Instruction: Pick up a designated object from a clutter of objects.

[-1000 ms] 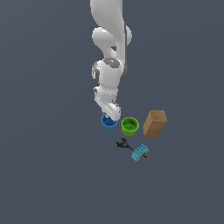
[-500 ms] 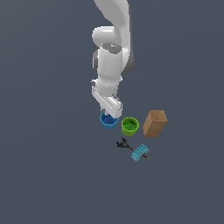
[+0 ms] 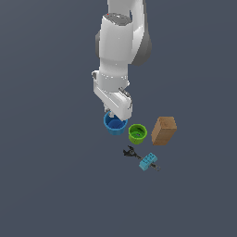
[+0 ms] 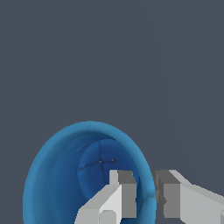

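The blue cup, the designated object, sits at the exterior view's left end of the clutter, directly under the white arm. My gripper reaches down onto its rim. In the wrist view the blue cup fills the lower part of the picture with its round base showing. One finger of my gripper is inside the cup and the other outside, pinching the wall between them. The green cup stands just beside the blue one, apart from the fingers.
A brown block stands to the exterior view's right of the green cup. Nearer the camera, a thin black tool lies with a light-blue toy brick resting on it. Everything but the blue cup sits on a plain dark grey floor.
The arm's upper body has risen and swung toward the camera. The gripper stays on the blue cup, which sits very slightly higher in the picture. The other objects have not moved.
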`<state>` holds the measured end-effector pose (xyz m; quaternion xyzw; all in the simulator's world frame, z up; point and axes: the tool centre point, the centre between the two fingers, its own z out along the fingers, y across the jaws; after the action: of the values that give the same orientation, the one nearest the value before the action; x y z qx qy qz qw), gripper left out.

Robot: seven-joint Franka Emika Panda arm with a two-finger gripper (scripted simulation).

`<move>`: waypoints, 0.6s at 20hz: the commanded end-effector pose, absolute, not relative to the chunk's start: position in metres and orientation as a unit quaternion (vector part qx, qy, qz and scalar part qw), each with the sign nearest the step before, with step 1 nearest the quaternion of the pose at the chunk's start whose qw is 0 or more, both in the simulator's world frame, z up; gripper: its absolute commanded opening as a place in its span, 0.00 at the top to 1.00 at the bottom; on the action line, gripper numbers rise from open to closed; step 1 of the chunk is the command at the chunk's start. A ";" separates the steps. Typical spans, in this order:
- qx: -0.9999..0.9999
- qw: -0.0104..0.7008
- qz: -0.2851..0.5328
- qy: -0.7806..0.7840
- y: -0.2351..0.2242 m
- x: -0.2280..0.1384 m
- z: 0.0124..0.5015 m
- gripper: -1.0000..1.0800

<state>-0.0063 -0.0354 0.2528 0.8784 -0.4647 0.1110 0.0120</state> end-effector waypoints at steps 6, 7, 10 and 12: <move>0.878 0.011 0.112 -0.465 -0.035 0.027 0.320 1.00; 0.878 0.011 0.112 -0.465 -0.035 0.031 0.328 1.00; 0.878 0.012 0.112 -0.465 -0.035 0.043 0.351 1.00; 0.878 0.012 0.112 -0.465 -0.035 0.051 0.365 1.00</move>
<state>0.0451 -0.0350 0.3522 0.8784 -0.4647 0.1110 0.0123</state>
